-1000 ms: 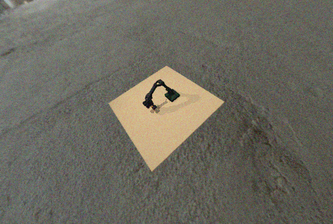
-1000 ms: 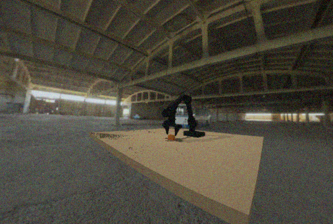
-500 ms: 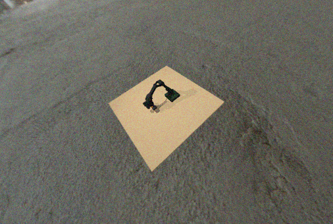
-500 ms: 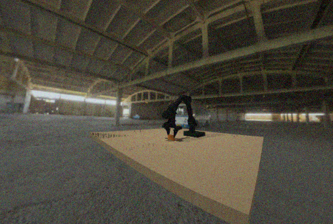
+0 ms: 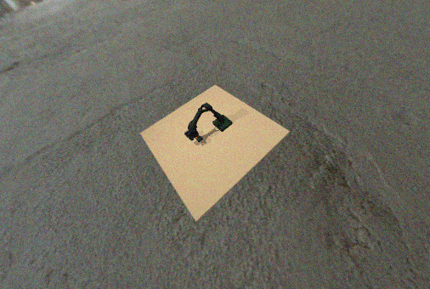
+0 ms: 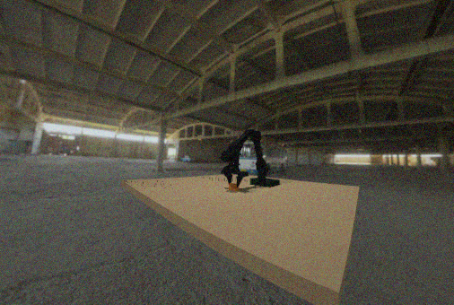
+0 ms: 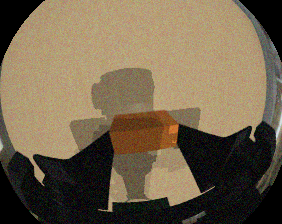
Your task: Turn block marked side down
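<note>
An orange block (image 6: 233,187) (image 7: 144,140) is at the table top, its long side running from finger to finger in the wrist view. Its right end in that view shows a lighter orange patch; which side is the marked one I cannot tell. My black gripper (image 7: 144,136) (image 6: 233,186) is shut on the block, with one fingertip against each end. In the exterior view the block is low between the fingers, at or just above the table; any small gap is too small to tell. In the top view the block is mostly hidden by the gripper.
The light wooden table (image 5: 204,178) (image 6: 287,224) has its edges well away from the block. The arm's dark base (image 5: 222,123) (image 6: 268,182) stands on it behind the gripper. Shadows of the arm and fingers fall around the block.
</note>
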### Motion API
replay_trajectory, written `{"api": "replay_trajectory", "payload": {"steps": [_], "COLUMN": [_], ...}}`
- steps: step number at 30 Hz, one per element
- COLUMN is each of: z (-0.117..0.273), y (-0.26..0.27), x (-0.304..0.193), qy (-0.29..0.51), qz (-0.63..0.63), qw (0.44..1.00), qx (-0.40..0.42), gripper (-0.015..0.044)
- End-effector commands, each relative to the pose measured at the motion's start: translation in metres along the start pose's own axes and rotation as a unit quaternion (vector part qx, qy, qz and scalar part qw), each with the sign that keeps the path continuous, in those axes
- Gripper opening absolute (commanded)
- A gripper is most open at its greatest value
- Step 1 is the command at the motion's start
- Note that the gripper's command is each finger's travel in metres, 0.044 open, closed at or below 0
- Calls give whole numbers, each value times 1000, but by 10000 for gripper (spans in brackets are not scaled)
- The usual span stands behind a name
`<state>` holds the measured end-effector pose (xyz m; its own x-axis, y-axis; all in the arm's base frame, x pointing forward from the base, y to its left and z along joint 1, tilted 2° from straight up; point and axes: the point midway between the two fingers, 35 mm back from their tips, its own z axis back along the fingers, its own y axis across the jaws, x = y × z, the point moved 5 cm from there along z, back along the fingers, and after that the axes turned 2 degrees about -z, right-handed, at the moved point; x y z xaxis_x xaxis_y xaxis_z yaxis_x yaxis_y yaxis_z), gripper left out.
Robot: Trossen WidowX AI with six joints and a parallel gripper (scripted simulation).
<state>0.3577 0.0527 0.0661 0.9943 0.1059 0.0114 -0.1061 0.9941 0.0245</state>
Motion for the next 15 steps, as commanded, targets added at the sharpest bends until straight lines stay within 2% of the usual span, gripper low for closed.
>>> {"api": "replay_trajectory", "payload": {"steps": [1,3,8,9,15], "z": [-1,-1,24,28,29], "y": [0,0,0,0,0], "x": [-1,-1,-1,-1,-1], "qy": [2,2,2,2,1], "qz": [-1,-1,-1,-1,-1], "qw": [1000,1000,1000,1000,1000], "qx": [1,1,1,1,1], "gripper": [156,142,11,0,0]}}
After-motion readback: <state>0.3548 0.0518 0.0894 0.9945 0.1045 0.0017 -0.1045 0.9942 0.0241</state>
